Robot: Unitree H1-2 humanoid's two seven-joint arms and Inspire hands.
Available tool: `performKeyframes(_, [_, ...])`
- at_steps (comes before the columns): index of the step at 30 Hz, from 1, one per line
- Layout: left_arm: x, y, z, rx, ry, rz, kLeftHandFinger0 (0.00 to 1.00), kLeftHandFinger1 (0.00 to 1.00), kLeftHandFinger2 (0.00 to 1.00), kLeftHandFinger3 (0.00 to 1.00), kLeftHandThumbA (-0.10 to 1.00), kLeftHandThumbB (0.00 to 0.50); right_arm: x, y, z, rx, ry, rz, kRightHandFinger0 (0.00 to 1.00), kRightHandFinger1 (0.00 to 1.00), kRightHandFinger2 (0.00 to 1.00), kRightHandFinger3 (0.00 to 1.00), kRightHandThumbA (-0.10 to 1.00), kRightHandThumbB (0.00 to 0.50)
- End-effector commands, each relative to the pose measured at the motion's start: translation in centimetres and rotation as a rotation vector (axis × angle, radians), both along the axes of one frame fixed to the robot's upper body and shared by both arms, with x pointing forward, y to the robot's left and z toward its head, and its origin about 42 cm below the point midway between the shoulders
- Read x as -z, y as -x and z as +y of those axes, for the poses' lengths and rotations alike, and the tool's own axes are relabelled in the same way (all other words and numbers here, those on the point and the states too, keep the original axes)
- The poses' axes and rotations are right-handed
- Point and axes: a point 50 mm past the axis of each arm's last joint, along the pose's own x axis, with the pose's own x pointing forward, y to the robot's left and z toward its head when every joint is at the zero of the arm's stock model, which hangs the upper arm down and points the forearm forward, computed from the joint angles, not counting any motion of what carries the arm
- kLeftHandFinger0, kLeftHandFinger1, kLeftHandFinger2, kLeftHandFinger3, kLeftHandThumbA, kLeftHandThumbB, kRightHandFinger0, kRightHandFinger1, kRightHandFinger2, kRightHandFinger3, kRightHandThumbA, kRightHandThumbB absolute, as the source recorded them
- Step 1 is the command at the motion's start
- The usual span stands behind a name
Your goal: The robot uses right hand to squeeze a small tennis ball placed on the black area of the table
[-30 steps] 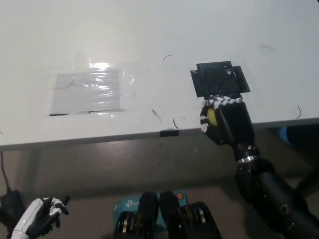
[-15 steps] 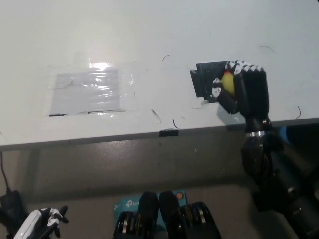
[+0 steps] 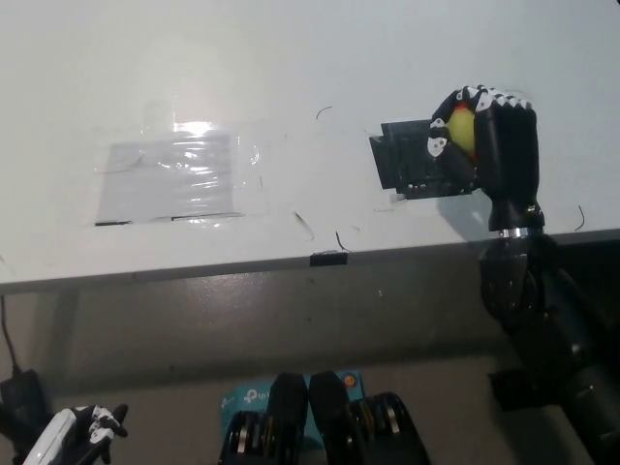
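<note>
My black right hand (image 3: pixel 489 145) is raised over the right part of the black patch (image 3: pixel 409 157) on the white table (image 3: pixel 291 77). Its fingers are closed round a small yellow tennis ball (image 3: pixel 462 130), of which only a slice shows between them. The hand covers the patch's right half. My white left hand (image 3: pixel 73 432) rests low at the bottom left corner, below the table edge, and its fingers cannot be made out clearly.
A shiny taped rectangle (image 3: pixel 174 179) lies on the table's left half. A small dark tab (image 3: pixel 328 258) sits on the front edge. A teal box (image 3: pixel 242 399) lies on the floor below.
My right hand, holding the ball, rose from the table's front edge up and to the right, over the black patch. The left hand sank lower toward the corner.
</note>
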Motion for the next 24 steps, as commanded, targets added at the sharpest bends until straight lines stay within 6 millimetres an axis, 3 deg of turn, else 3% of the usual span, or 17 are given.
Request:
performKeyframes(1, [-1.0, -0.2, 0.6, 0.010, -0.014, -0.064, 0.00, 0.03, 0.17, 0.35, 0.67, 0.384, -4.2, -0.6, 0.5, -0.060, -0.079, -0.096, 0.00, 0.00, 0.10, 0.11, -0.10, 0.282])
performKeyframes(11, [-1.2, 0.1, 1.1, -0.010, -0.004, -0.055, 0.01, 0.04, 0.17, 0.33, 0.65, 0.383, -5.7, -0.4, -0.5, -0.020, -0.121, -0.108, 0.00, 0.00, 0.19, 0.17, -0.10, 0.278])
performKeyframes(14, [-1.2, 0.1, 1.1, -0.009, -0.017, -0.044, 0.03, 0.05, 0.21, 0.42, 0.67, 0.386, -6.4, -0.3, -1.2, -0.022, -0.127, -0.125, 0.00, 0.00, 0.20, 0.18, -0.10, 0.284])
performKeyframes(17, [-1.0, 0.1, 1.2, -0.004, -0.004, -0.057, 0.00, 0.03, 0.21, 0.42, 0.64, 0.371, -6.2, 0.0, -1.4, -0.017, -0.132, -0.128, 0.00, 0.00, 0.18, 0.17, -0.10, 0.297])
performKeyframes(22, [-1.0, 0.2, 1.3, -0.007, -0.025, -0.048, 0.03, 0.05, 0.21, 0.44, 0.67, 0.397, -5.6, 0.2, -1.0, -0.030, -0.139, -0.121, 0.00, 0.00, 0.20, 0.16, -0.10, 0.294])
performKeyframes(24, [-0.8, 0.3, 1.3, -0.004, -0.005, -0.056, 0.01, 0.05, 0.21, 0.45, 0.64, 0.374, -4.9, 0.4, -0.8, -0.034, -0.145, -0.101, 0.00, 0.00, 0.19, 0.16, -0.10, 0.290])
